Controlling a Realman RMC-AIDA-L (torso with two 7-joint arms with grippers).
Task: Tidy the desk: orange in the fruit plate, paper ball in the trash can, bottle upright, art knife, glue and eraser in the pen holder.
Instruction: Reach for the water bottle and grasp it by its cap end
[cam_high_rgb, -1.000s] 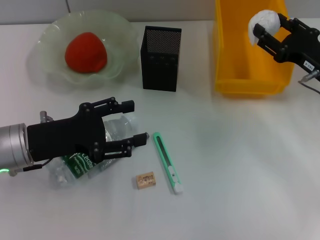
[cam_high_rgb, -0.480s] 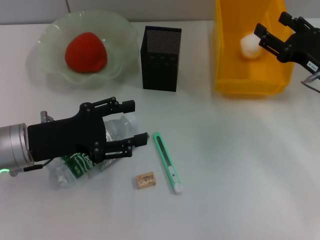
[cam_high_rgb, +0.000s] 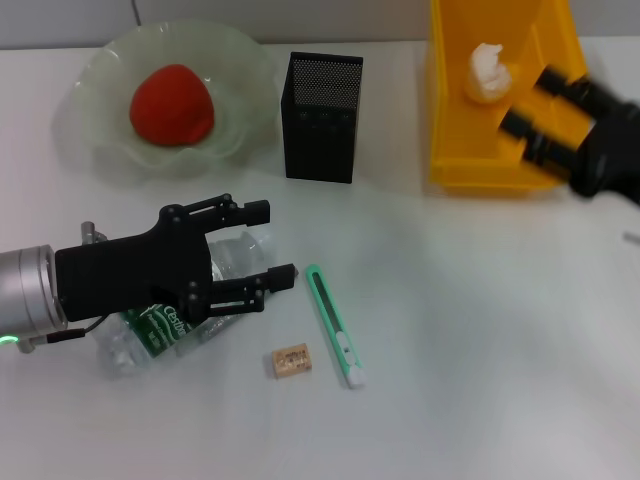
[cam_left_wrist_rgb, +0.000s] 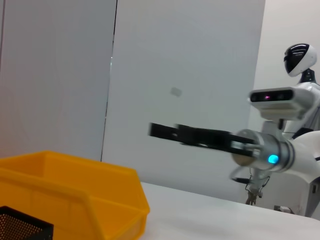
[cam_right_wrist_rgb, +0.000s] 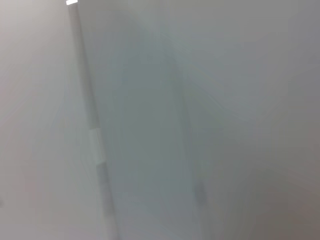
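White paper ball (cam_high_rgb: 487, 72) now dropped inside yellow trash can (cam_high_rgb: 450, 150); right gripper (cam_high_rgb: 530, 107) spread wide, empty, pulling away. Left gripper (cam_high_rgb: 268, 242) wide over lying bottle (cam_high_rgb: 160, 325).

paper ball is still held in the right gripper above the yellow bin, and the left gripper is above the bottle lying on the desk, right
Not quite. The head view shows the paper ball lying loose inside the yellow bin, not held. The right gripper is open and empty at the bin's near right edge. The rest is right: the left gripper is above the bottle lying on the desk.
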